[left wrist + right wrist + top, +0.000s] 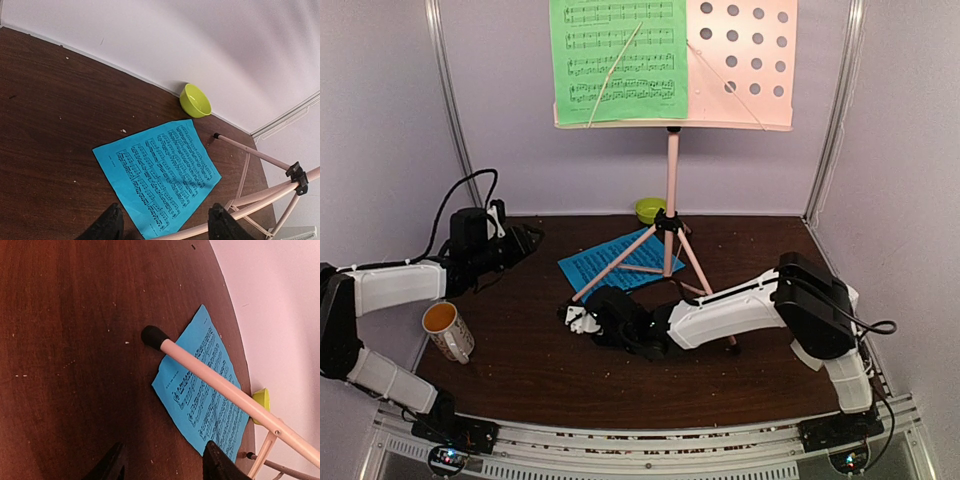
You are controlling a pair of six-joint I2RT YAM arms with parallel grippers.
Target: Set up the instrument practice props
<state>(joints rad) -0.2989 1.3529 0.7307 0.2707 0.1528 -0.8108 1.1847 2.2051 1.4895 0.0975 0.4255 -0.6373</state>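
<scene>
The overhead view's top edge is cutting off the desk of the pink music stand [740,60] and the green sheet [595,60]. The stand's legs are covering strips of the blue sheet [592,262]. In the right wrist view, a leg is hiding part of the lime bowl [262,397].

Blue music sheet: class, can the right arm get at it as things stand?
Probably yes: the open right pincer hovers by the blue music sheet's near edge, though a pink stand leg crosses over it.

Top external: we look down from high behind the table [520,370], at its 6 o'clock edge, facing 12 o'clock.
Left wrist: we sit low and close, facing the blue sheet [157,177]; bowl [195,100] at 12 o'clock.
Right wrist: we hover close over the tabletop; sheet at 4 o'clock.
Shared: all three show sheet, bowl, stand leg [210,375].
</scene>
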